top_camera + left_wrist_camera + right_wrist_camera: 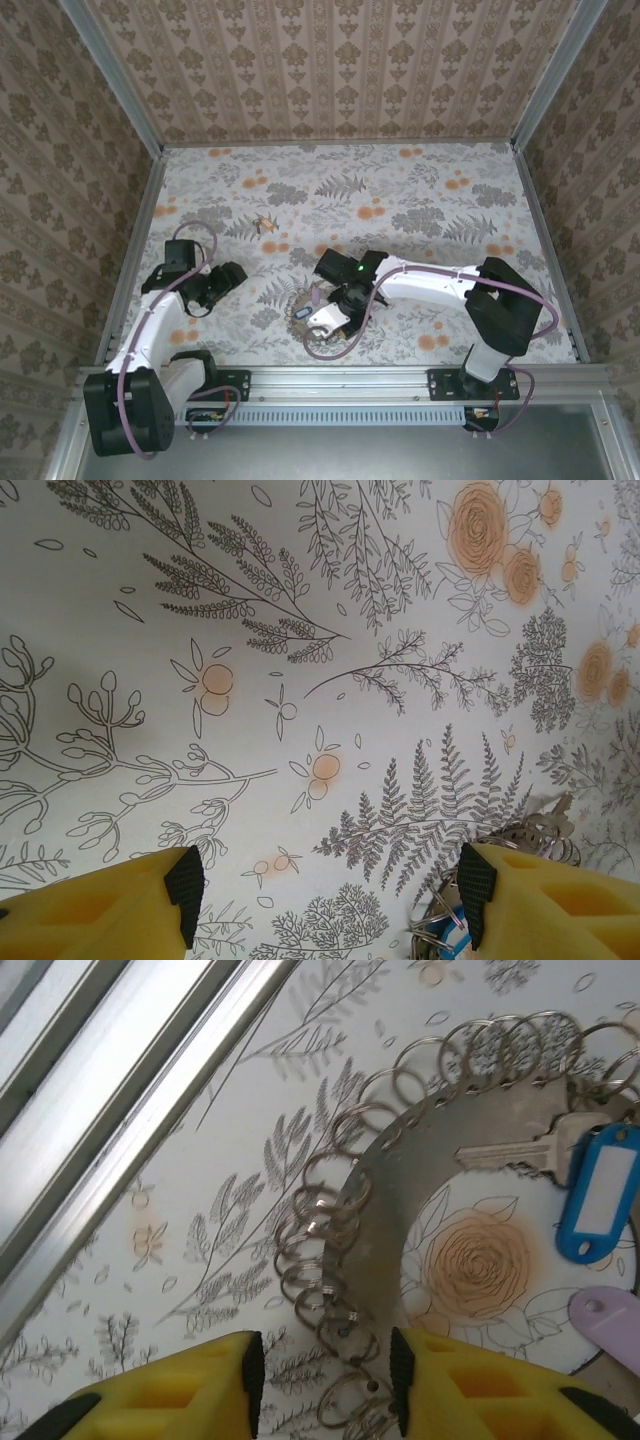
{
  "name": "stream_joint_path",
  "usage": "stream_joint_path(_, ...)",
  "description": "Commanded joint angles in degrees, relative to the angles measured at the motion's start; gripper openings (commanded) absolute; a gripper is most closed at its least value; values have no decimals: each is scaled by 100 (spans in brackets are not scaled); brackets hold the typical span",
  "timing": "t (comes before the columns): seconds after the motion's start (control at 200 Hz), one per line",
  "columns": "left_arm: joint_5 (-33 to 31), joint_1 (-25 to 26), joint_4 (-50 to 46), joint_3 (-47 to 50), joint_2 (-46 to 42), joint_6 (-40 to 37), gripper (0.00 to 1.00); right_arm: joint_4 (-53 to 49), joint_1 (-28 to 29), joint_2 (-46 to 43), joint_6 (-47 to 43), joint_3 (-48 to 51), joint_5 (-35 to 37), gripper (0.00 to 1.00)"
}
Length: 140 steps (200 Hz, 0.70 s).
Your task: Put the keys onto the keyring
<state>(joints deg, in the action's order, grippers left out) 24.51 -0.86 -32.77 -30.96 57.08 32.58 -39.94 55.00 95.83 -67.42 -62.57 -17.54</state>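
Left gripper (330, 890) wide and empty; right gripper (325, 1365) part-open over the rim of the keyring (400, 1190).

From the left: my left jaws stand far apart with nothing between them, and the keyring lies just off their right finger. The loose brass key (267, 224) sits farther up the table, well apart from the ring. I judge the left arm nearer to it, but its long axis is too small to read. The ring carries a silver key (505, 1152) with a blue tag (600, 1195), and a lilac tag (612, 1322) lies beside them. The ring's coiled rim sits between my right pads, apparently unpinched.
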Motion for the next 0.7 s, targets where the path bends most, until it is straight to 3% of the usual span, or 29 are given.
stream_joint_path(0.0, 221, -46, 78, 20, 28, -143, 71, 503, 37, -245, 2154, -233, -433, 36)
stream_joint_path(0.11, 376, -3, 78, 37, -127, -194, 70, 824, 111, -757, 5795, -185, -326, 31)
stream_joint_path(0.19, 399, 70, 155, 46, -219, -199, 70, 103, 109, -863, 7612, -396, -94, 29)
stream_joint_path(0.285, 372, 180, 251, 5, -187, -195, 70, -447, 149, -748, 9175, -438, -158, 30)
stream_joint_path(0.475, 535, 243, 155, -262, 146, -364, 70, -416, 408, -344, 10438, -258, -356, 32)
stream_joint_path(0.695, 516, 245, 57, -469, 259, -506, 70, -950, 450, 627, 10657, -929, -100, 28)
